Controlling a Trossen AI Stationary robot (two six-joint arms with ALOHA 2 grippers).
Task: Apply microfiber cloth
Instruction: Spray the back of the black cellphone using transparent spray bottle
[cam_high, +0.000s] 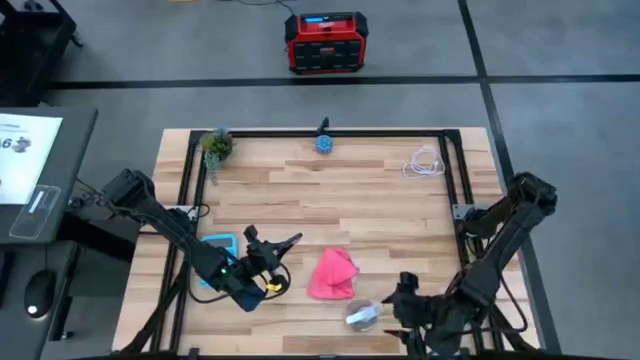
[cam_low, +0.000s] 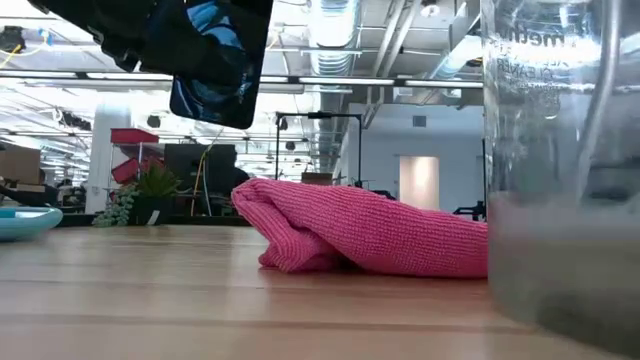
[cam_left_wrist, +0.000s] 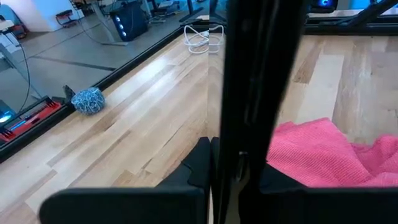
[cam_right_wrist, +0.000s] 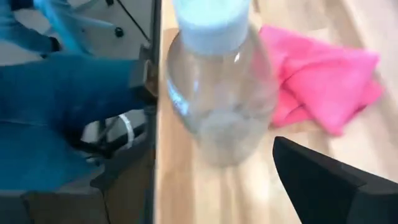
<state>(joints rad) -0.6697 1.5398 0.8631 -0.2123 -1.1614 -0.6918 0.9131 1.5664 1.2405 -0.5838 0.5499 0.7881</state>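
Pink and soft, the microfiber cloth (cam_high: 333, 274) lay in a bunched heap on the wooden table (cam_high: 330, 190), and every other thing here is placed by it. Your left gripper (cam_high: 268, 262) was just beside the cloth, on the side of the light blue tray (cam_high: 220, 244), and up off the wood. It held a flat black thing, likely the phone (cam_left_wrist: 258, 93), which stood up tall between its fingers. Your right gripper (cam_high: 402, 302) waited near the cloth too, by the clear bottle (cam_high: 363, 315), and you could not tell if its fingers were wide or narrow. To do this step well, I think you had to keep the black thing steady in the left gripper and bring the right one over to pick up the cloth by a high fold, not by its flat edge. You had to mind the bottle, since it stood close to the cloth and could tip. The high view showed you both arms and all the things at once. The low view showed what that one hid: the cloth was humped up with thick folds, and the left gripper hung in the air above the table. The left wrist view showed the black thing up close with the cloth right behind it.
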